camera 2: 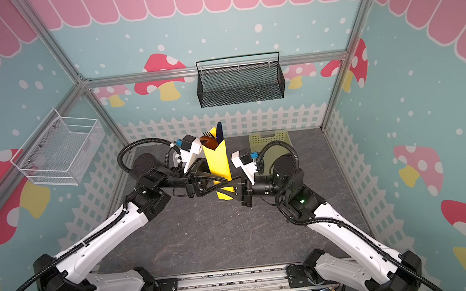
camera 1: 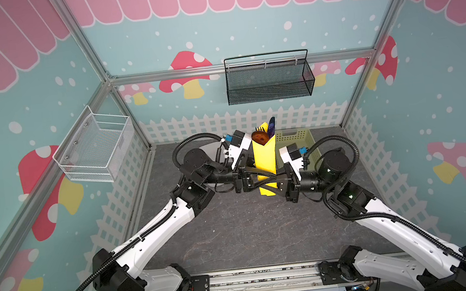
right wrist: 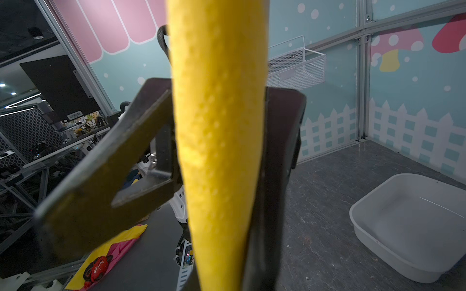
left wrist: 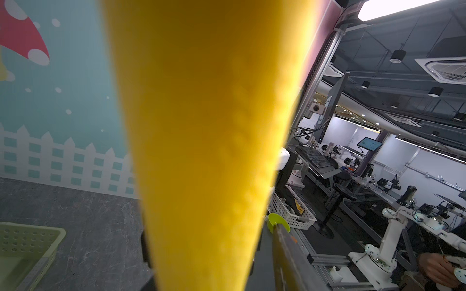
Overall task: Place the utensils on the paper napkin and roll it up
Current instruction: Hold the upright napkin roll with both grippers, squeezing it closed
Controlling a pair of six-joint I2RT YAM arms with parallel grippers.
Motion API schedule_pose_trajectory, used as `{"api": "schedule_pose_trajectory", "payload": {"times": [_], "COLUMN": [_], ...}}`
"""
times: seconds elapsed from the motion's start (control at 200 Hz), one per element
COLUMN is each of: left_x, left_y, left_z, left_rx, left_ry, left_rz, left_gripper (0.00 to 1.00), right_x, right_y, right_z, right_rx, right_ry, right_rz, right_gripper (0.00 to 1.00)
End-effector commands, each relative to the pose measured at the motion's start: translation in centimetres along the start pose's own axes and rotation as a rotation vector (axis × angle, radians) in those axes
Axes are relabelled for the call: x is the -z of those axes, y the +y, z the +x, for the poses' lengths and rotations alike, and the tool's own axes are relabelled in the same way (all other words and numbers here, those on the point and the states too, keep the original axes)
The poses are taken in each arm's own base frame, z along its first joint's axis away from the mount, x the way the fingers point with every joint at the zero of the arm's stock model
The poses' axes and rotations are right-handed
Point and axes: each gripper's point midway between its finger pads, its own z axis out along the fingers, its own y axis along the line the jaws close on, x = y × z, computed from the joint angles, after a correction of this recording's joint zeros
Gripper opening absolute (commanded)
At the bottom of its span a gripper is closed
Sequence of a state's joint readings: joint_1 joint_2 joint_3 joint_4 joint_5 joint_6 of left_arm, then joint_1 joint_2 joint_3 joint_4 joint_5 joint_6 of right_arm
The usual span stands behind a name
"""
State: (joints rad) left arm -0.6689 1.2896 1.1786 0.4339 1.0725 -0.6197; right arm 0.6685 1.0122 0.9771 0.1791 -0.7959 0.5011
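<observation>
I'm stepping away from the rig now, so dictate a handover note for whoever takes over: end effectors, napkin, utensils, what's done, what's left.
Right end effector: shut on the napkin roll, holding it upright.
Left end effector: jaws straddle the roll; grip unclear.
Utensils: inside the roll, tips poking out the top.
Done: utensils placed, napkin rolled.
Left: probably only setting the roll down.

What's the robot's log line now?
paper napkin: rolled, upright; utensils: poking out top; right gripper: gripping it; left gripper: straddling, grip unclear
</observation>
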Motion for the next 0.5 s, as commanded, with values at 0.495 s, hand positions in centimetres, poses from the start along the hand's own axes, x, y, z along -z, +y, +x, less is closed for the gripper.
{"api": "schedule_pose_trajectory", "payload": {"times": [0.495], "left_x": [2.5], "left_y": [-1.1], "left_z": [-1.1], "left_rx": [-0.086], "left_ry": [-0.018], "left_rz": [-0.109], "left_gripper": [0.39], "right_x": [1.0], "right_y": [-1.2], "right_z": [-1.7], "right_rx": [0.053], "right_ry": [-0.043], "right_rz": [0.120], "right_gripper": [0.00]}}
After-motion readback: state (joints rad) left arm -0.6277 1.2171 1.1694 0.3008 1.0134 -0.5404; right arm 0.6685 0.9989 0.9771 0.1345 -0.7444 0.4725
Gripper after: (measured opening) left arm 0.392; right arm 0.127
